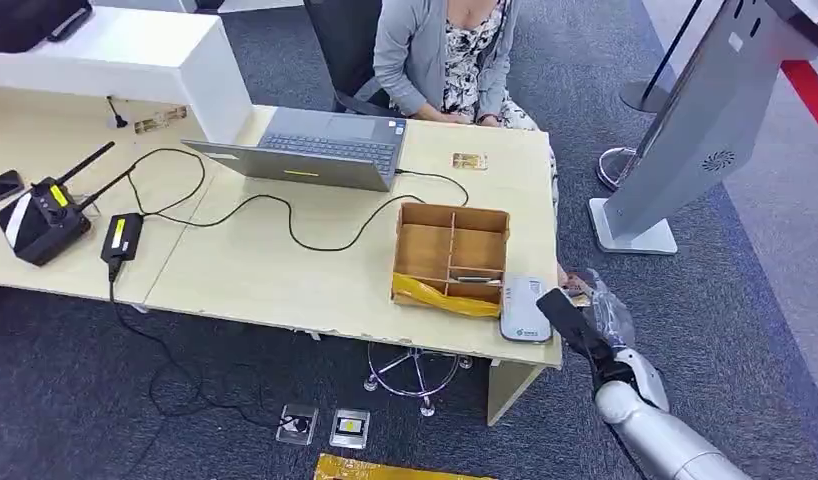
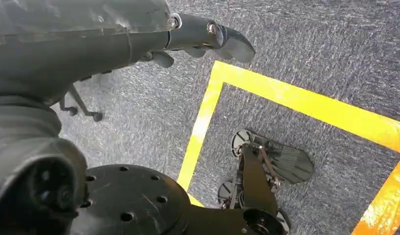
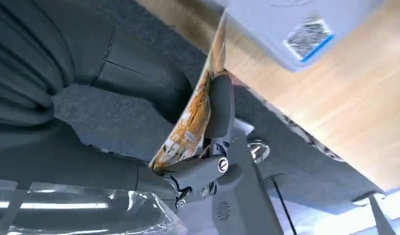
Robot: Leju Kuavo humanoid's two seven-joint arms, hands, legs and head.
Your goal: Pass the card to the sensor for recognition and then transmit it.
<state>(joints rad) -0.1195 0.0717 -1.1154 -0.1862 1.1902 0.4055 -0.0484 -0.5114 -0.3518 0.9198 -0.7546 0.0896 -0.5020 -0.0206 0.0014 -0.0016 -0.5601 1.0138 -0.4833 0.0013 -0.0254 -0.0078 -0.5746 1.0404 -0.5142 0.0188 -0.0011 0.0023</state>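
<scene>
The card (image 3: 188, 128), orange and patterned, is pinched edge-on between the thumb and fingers of my right hand (image 3: 208, 147). In the head view that hand (image 1: 575, 318), dark and wrapped in clear plastic, hovers just off the table's near right corner, with the card (image 1: 578, 291) at its tip. The sensor (image 1: 525, 310), a flat white box with a QR label (image 3: 308, 36), lies on that corner, a short way from the card. My left hand (image 2: 188, 36) hangs over the carpet, fingers stretched out and holding nothing.
A wooden divided box (image 1: 452, 250) with a yellow bag stands beside the sensor. Behind it are a laptop (image 1: 315, 150), a trailing black cable (image 1: 285, 215), a second card (image 1: 469, 160) and a seated person (image 1: 445, 55). A grey kiosk stand (image 1: 685, 140) rises at the right.
</scene>
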